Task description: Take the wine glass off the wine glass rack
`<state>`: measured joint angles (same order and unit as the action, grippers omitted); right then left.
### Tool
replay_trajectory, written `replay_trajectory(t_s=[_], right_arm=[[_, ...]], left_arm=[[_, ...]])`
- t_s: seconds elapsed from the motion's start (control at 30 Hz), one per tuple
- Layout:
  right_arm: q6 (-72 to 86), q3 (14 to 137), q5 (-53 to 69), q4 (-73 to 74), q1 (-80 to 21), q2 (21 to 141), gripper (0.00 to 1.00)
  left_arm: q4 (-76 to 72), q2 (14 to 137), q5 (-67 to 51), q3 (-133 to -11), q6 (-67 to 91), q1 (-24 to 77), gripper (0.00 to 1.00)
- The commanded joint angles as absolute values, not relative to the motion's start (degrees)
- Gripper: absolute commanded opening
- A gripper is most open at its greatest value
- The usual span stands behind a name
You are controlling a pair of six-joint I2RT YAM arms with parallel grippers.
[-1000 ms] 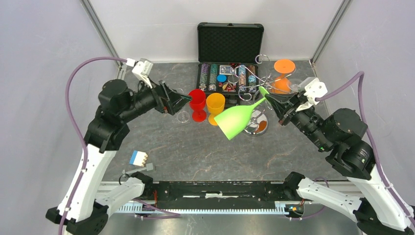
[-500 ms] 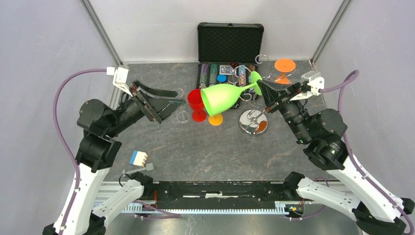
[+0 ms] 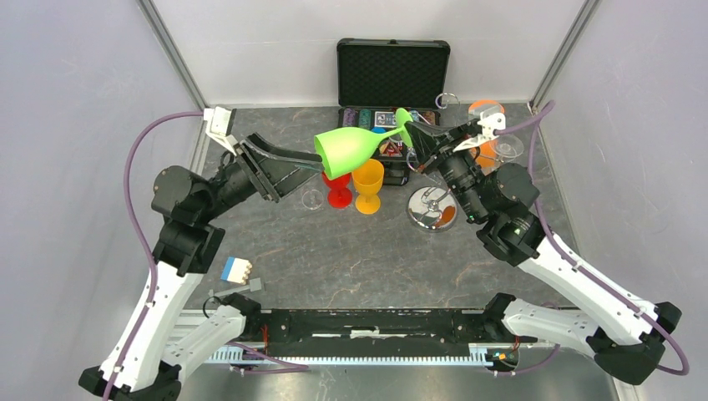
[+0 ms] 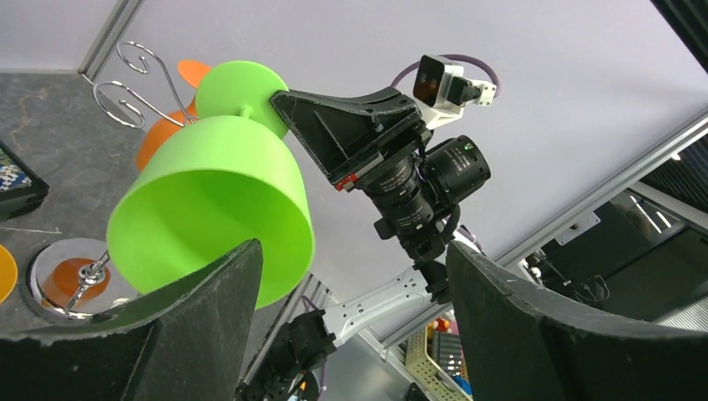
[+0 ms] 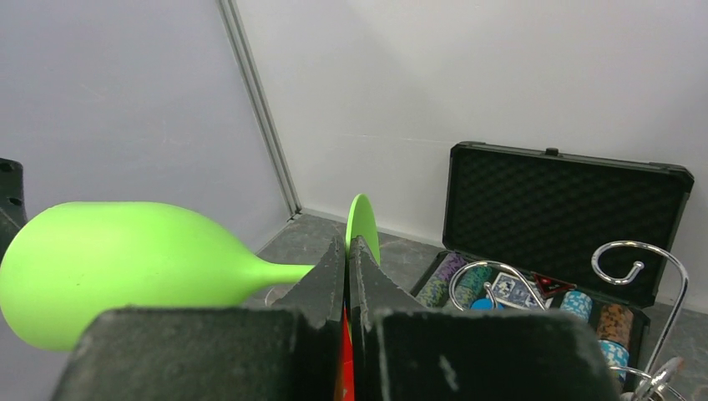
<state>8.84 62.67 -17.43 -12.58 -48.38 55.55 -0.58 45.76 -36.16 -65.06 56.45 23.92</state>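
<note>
The green wine glass (image 3: 351, 149) is held on its side in the air, off the silver wire rack (image 3: 432, 207). My right gripper (image 3: 415, 138) is shut on the glass's flat foot (image 5: 361, 225), and the bowl (image 5: 125, 259) points left. My left gripper (image 3: 311, 167) is open next to the bowl's mouth. In the left wrist view the glass (image 4: 209, 209) opens toward the camera. One of my left fingers (image 4: 200, 326) overlaps its rim, and I cannot tell if they touch. The rack's curled hooks (image 4: 134, 83) and disc base (image 4: 75, 271) lie behind the glass.
A red glass (image 3: 337, 188) and an orange glass (image 3: 367, 180) stand under the green one, with a clear glass (image 3: 313, 199) beside them. An open black case (image 3: 392, 75) with poker chips is at the back. An orange glass (image 3: 482, 125) hangs by the rack.
My right gripper has carried the green glass from beside the rack to the left. My left gripper has begun to close and has risen to the bowl's mouth.
</note>
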Motion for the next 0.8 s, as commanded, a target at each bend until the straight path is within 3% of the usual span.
replay_trajectory(t_s=[0.0, 0.4, 0.47, 0.67, 0.77], right_arm=[[9.5, 62.3, -14.7, -19.3, -48.5, 55.9, 0.0], [1.7, 63.8, -2.4, -19.3, -49.1, 61.6, 0.0], [0.6, 63.7, -3.3, -19.4, -49.3, 62.3, 0.0], [-1.4, 63.2, -3.9, -20.3, -49.4, 63.7, 0.01], [-1.8, 63.5, -3.3, -20.3, -49.3, 63.7, 0.18]], left_arm=[[-4.6, 46.2, -34.2, -63.2, 60.7, 23.9, 0.82], [-10.2, 47.5, -30.1, -58.8, 65.7, 24.0, 0.61], [-9.2, 47.4, -29.8, -58.9, 64.9, 23.9, 0.52], [-6.9, 47.4, -28.3, -59.4, 62.9, 24.0, 0.07], [-4.7, 47.7, -27.8, -60.4, 60.5, 23.9, 0.02]])
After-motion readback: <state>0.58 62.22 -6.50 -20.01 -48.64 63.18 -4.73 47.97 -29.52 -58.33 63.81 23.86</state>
